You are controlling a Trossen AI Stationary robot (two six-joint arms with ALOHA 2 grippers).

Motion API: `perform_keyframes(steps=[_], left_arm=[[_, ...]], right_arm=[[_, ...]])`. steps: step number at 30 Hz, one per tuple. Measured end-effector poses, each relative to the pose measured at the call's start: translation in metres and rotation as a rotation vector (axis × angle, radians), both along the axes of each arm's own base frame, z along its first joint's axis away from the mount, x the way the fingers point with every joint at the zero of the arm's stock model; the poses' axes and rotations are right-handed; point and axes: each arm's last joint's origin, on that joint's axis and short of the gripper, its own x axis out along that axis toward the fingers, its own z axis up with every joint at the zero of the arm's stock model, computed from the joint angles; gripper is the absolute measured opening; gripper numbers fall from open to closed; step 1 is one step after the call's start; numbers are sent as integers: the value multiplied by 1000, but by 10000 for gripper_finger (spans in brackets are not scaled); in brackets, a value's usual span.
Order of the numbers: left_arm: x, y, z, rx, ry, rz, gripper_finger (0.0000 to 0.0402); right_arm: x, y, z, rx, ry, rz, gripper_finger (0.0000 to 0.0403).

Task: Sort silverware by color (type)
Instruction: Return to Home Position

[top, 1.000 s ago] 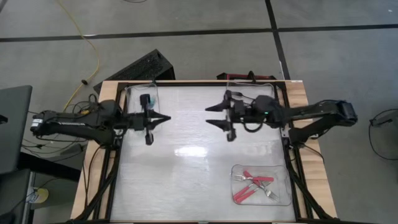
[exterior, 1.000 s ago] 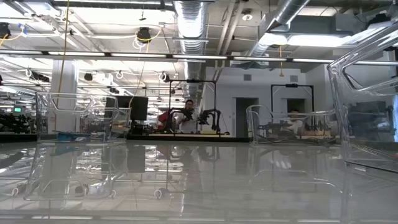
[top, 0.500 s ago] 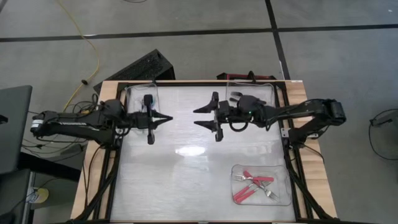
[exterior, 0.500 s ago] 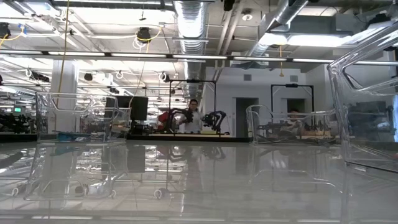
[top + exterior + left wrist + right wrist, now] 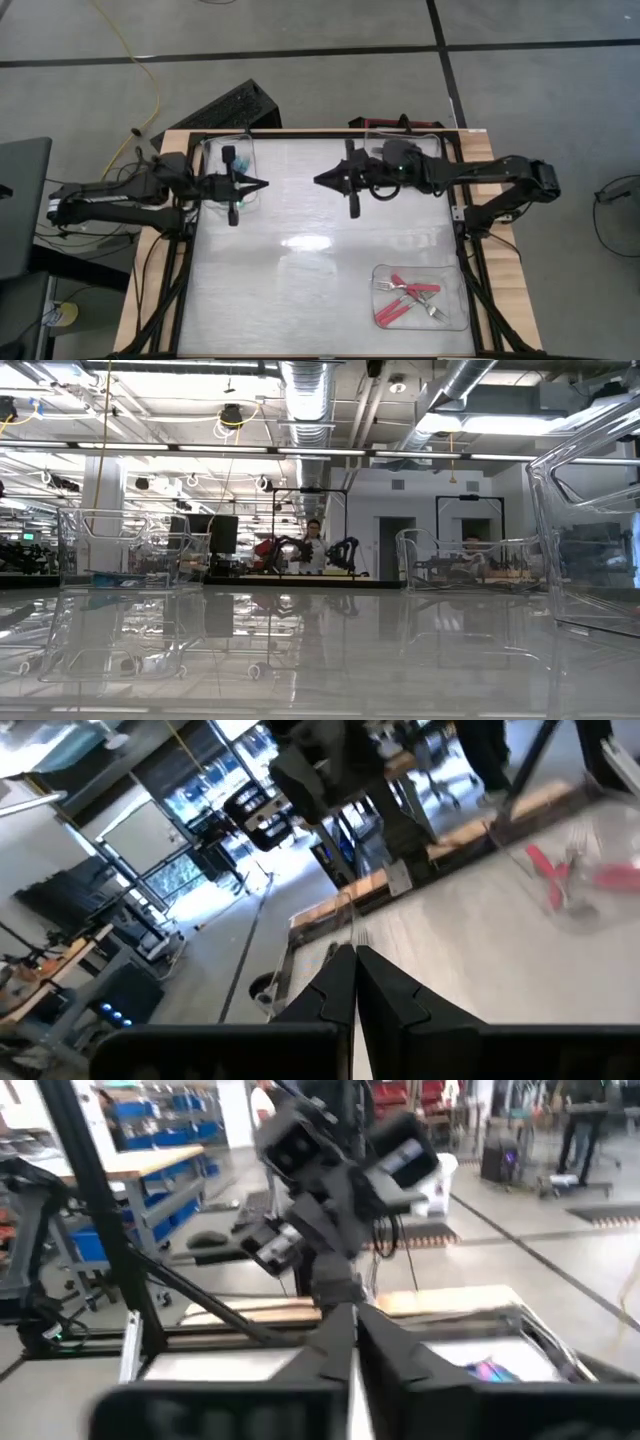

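Note:
Both my grippers hover level over the table's far half, tips facing each other, neither holding anything. My left gripper (image 5: 262,184) (image 5: 353,958) is shut beside the clear far-left tray (image 5: 212,150), where teal silverware (image 5: 230,204) (image 5: 489,1371) lies. My right gripper (image 5: 318,180) (image 5: 352,1318) is shut near the table's middle, left of the clear far-right tray (image 5: 440,140). Red-handled forks (image 5: 402,290) (image 5: 545,870) lie flat in the clear near-right tray (image 5: 465,320). No gripper appears in the low view.
The glossy tabletop (image 5: 300,290) lies bare between the trays. In the low view the tray walls (image 5: 125,550) (image 5: 470,565) (image 5: 590,510) stand upright, and a person (image 5: 313,545) stands in the room far behind. A black frame (image 5: 190,300) runs along the table's sides.
My right gripper has gone toward the table's left edge, closer to my left gripper, and its fingers have shut from wide open with nothing between them. The silverware has stayed put.

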Motion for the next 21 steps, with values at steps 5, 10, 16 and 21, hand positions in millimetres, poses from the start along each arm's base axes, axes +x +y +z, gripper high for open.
perform_keyframes(steps=[5,10,16,21], left_arm=[[-4,-1,15,59,74,-3,0],[-7,-1,25,73,54,0,0],[-18,-2,32,64,12,12,0],[-39,-4,35,60,-3,49,0]], right_arm=[[-1,-7,7,13,47,-27,19],[-2,-11,11,12,39,-39,16],[-9,-14,18,8,60,-49,15],[-37,-18,31,-3,110,-72,15]])
